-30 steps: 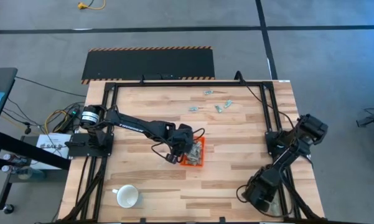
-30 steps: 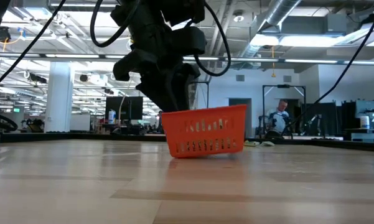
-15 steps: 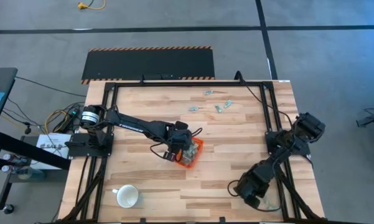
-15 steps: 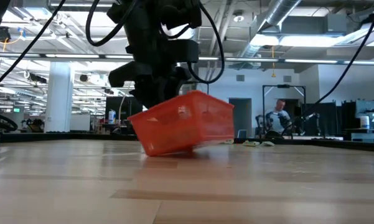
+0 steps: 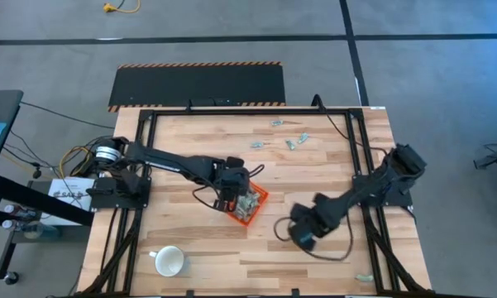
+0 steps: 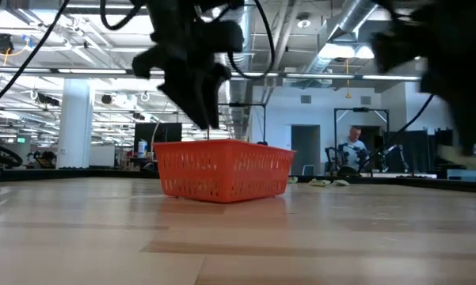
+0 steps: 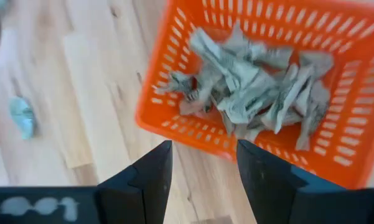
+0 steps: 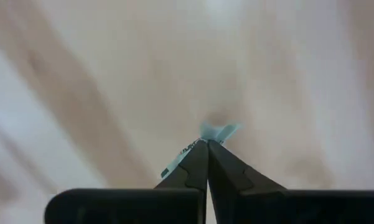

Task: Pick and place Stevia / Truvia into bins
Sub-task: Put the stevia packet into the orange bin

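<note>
Orange bin [image 5: 246, 206], mid-table, turned askew to the table edges, already heaped with crumpled Stevia sachets [image 7: 255, 87]. Loose sachets [image 5: 291, 141] remaining: a few near the far edge of the table [image 5: 190, 248], well apart from the bin; task judged mostly done, not finished. Left gripper [image 7: 202, 165]: jaws spread, holding nothing, poised just beside the bin's near wall. Right gripper [image 8: 206, 146]: fingers pinched together on one small pale sachet [image 8: 219, 130], out over bare wood between bin and right table edge. White mug [image 5: 169, 261]: near corner, clear of both arms. Open boards around the bin; approach unobstructed.
</note>
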Tool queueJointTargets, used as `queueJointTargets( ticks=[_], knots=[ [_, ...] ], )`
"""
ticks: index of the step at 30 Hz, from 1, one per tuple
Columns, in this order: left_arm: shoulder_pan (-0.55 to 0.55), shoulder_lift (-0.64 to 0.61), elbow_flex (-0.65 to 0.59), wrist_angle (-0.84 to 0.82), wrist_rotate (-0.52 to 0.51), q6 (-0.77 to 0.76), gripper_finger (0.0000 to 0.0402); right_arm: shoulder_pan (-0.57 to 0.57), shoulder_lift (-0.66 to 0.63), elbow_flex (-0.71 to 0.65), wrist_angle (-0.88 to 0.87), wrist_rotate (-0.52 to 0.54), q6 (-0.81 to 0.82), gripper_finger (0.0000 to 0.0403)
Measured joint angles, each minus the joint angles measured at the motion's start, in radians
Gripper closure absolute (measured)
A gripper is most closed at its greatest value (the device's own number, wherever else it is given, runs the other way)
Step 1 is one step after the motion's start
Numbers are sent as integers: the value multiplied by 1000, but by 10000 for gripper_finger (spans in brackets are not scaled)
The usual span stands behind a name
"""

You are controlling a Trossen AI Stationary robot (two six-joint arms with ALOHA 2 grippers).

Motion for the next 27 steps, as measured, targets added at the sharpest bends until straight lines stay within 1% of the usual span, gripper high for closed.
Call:
queueJointTargets(
  ticks=[3,6,10,14,18,23,27],
  knots=[
    [0,-43,0,-4,2,-21,232,-79,0,29,55,92,-119,402],
    [0,-75,0,-17,29,-31,232,-160,0,47,152,140,-250,403],
    [0,-106,0,-43,47,-31,232,-247,0,77,282,153,-425,403],
    [1,-137,0,-92,47,-56,232,-304,0,99,403,169,-577,403],
    [6,-144,0,-137,47,-100,232,-345,0,99,515,160,-677,403],
    [7,-143,-32,-163,51,-130,232,-373,7,94,543,97,-737,401],
    [7,-143,-51,-163,55,-140,232,-374,7,94,544,47,-745,376]
  ],
)
